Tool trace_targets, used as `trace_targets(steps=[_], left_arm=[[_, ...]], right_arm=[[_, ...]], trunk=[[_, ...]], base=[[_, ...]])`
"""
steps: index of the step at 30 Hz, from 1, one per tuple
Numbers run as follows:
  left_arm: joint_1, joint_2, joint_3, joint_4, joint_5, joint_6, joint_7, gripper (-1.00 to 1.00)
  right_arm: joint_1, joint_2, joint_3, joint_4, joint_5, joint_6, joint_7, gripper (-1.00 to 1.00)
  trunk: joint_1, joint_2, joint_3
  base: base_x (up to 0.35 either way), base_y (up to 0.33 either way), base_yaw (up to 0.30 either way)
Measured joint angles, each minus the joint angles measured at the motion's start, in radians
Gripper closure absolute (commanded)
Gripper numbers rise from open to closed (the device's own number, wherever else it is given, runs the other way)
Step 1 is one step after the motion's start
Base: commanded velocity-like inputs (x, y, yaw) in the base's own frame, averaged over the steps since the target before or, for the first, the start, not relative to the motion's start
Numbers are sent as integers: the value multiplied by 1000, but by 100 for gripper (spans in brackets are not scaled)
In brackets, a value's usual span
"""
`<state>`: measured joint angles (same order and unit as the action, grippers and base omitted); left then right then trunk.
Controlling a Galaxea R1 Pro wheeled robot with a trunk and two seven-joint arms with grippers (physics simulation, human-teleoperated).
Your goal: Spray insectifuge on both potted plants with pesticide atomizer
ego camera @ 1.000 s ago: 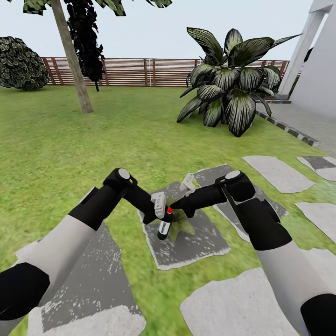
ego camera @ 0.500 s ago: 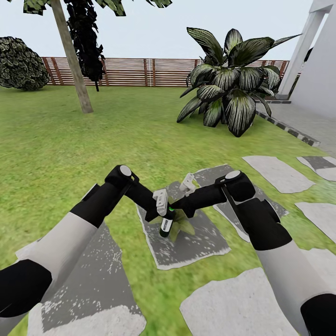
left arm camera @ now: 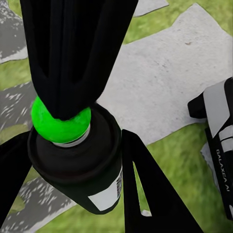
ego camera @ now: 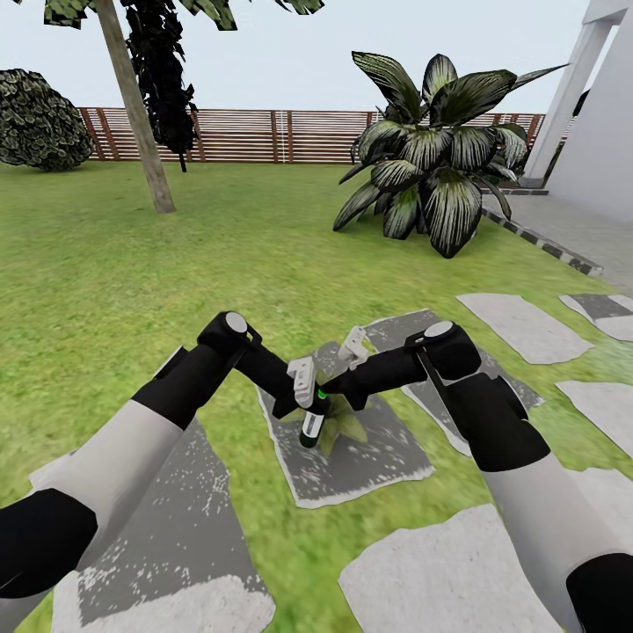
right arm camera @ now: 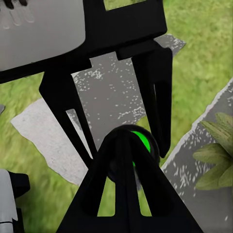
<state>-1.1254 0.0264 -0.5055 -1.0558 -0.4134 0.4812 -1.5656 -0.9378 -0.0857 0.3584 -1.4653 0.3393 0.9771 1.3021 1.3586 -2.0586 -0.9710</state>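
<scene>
Pesticide atomizer (ego camera: 311, 427): dark bottle, white label band, top showing green; standing upright between the 2 fingers of the left claw (ego camera: 305, 397), which is gripping its body. In the left wrist view the bottle (left arm camera: 82, 170) is sitting between the dark fingers.

Right claw (ego camera: 327, 389): a fingertip is pressing down on the green top (right arm camera: 141, 142); this claw is closed.

Potted plant (ego camera: 345, 425): standing just beside the bottle, on a grey stepping stone (ego camera: 369, 462).
</scene>
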Motion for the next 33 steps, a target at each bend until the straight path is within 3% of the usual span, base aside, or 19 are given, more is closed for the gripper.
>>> trace_targets(steps=[7, 11, 15, 20, 21, 23, 24, 25, 26, 27, 28, 29, 31, 32, 33], left_arm=[[8, 7, 0, 2, -4, -27, 0, 100], [23, 30, 0, 62, -9, -58, 0, 100], [30, 82, 2, 180, -43, -120, -1, 100], [29, 175, 12, 205, -49, -129, -1, 100], [28, 200, 14, 207, -48, -129, -1, 100], [24, 227, 74, 207, -45, -122, -1, 100], [24, 230, 137, 207, -45, -116, -1, 100], [24, 232, 249, 206, -46, -82, 0, 100], [24, 233, 301, 206, -46, -54, 0, 100], [23, 235, 359, 205, -47, 0, 8, 100], [24, 237, 404, 203, -49, 70, 88, 100], [26, 237, 425, 202, -49, 141, 170, 100], [30, 237, 435, 199, -48, 219, 231, 100], [31, 237, 437, 199, -48, 255, 248, 100], [32, 237, 438, 198, -47, 277, 255, 100]], right_arm=[[0, 0, 0, 0, 0, 0, 0, 100], [0, 0, 0, 0, 0, 0, 0, 100], [0, -1, 0, 0, 0, 0, 0, 100], [2, -7, 0, 1, 2, -64, 1, 100], [3, -25, 0, 1, 4, -76, 2, 100], [10, -71, -1, 4, 4, -83, 0, 100], [11, -90, -4, 6, 5, -84, -4, 100], [12, -131, -13, 8, 8, -85, -9, 100], [12, -153, -20, 11, 8, -83, -13, 100], [12, -182, -56, 26, 10, -82, -40, 100], [12, -206, -157, 57, 14, -81, -121, -100], [12, -216, -311, 78, 15, -80, -244, -100], [12, -217, -475, 89, 17, -78, -393, -100], [12, -216, -522, 92, 14, -77, -471, -100], [12, -215, -541, 92, 11, -75, -516, -100]], trunk=[[0, 0, 0], [0, 0, 0], [0, 0, 0], [0, 0, 0], [0, 0, 0], [0, 0, 0], [0, 0, 0], [0, 0, 0], [0, 0, 0], [0, 0, 0], [0, 0, 0], [0, 0, 0], [0, 0, 0], [0, 0, 0], [0, 0, 0]], base=[[0, 0, 0], [0, 0, 0], [0, 0, 0], [0, 0, 0], [0, 0, 0], [0, 0, 0], [0, 0, 0], [0, 0, 0], [0, 0, 0], [0, 0, 0], [0, 0, 0], [0, 0, 0], [0, 0, 0], [0, 0, 0], [0, 0, 0]])
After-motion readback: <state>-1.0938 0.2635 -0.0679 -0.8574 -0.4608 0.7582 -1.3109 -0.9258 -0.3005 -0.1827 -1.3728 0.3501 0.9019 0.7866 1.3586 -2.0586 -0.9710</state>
